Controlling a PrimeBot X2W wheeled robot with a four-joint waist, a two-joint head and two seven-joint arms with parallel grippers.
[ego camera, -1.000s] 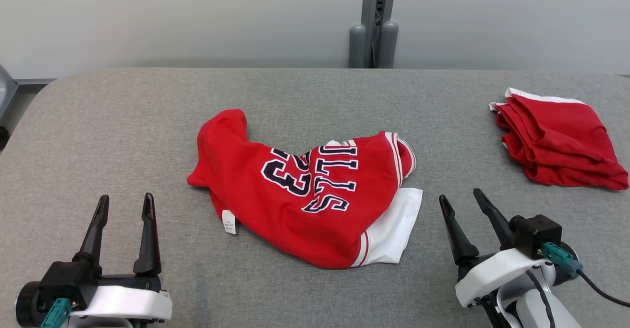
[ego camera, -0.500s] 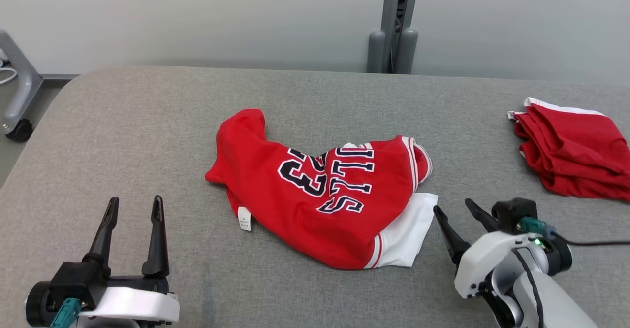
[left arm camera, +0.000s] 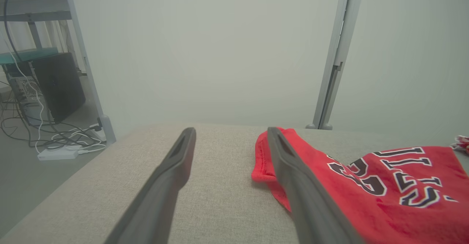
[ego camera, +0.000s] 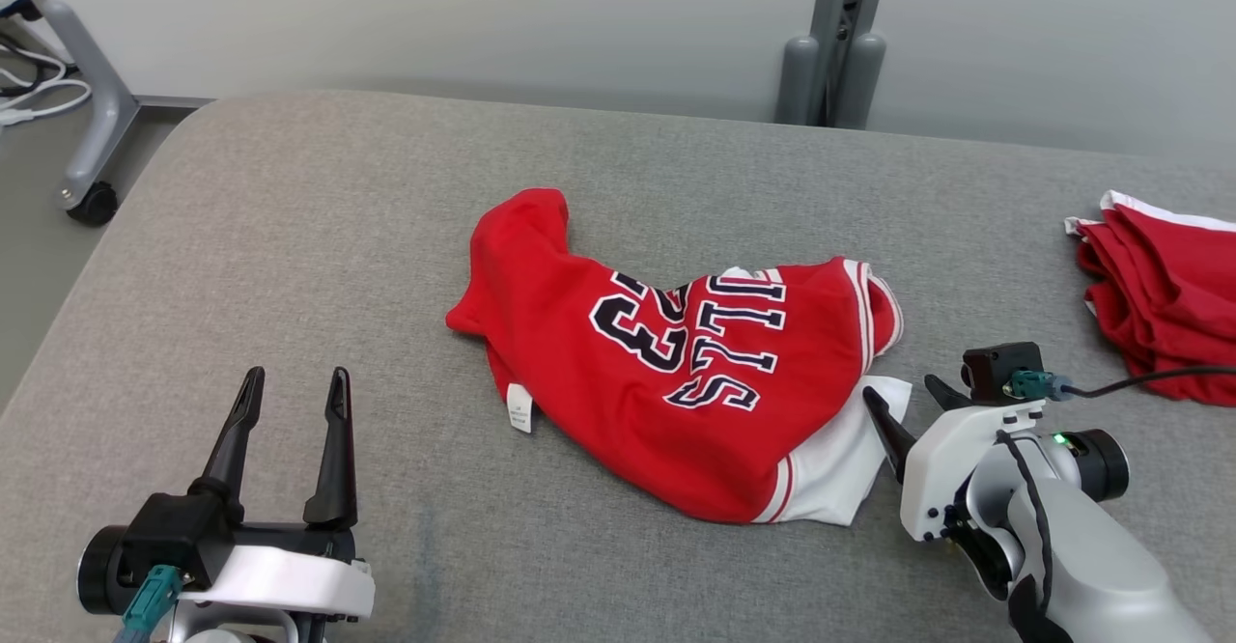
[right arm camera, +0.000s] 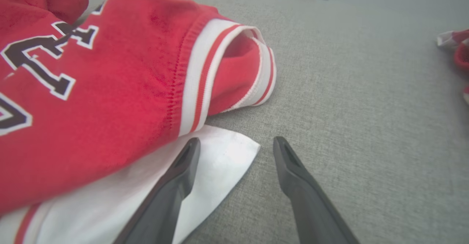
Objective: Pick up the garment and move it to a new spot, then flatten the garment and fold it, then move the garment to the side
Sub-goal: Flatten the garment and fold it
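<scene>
Red jersey (ego camera: 695, 373) lies crumpled in the middle of the grey table (ego camera: 290, 237), number and lettering face up, a white panel poking out at its right-hand corner. The left gripper (ego camera: 296, 375) sits at the lower left, jaws spread wide, nothing between them, well apart from the cloth. The right gripper (ego camera: 900, 390) is just beside that white corner, jaws wide as well and empty.

From the right wrist view comes the close detail: one finger (right arm camera: 183, 163) lies over the white corner, the other over bare table, and the ribbed white-and-red trim curls open just ahead. Whether the finger touches the cloth, I cannot tell. The left wrist view adds the room's edge: a shelf rack (left arm camera: 55, 86) with a dark box and cables trailing on the floor. The head view gives the small white label (ego camera: 519, 407) on the jersey's near-left hem.

The count: two grippers, two dark fingers each; two red garments, the jersey and a folded pile (ego camera: 1168, 315) at the far right edge; one label; one grey post (ego camera: 835, 35) behind the table.
</scene>
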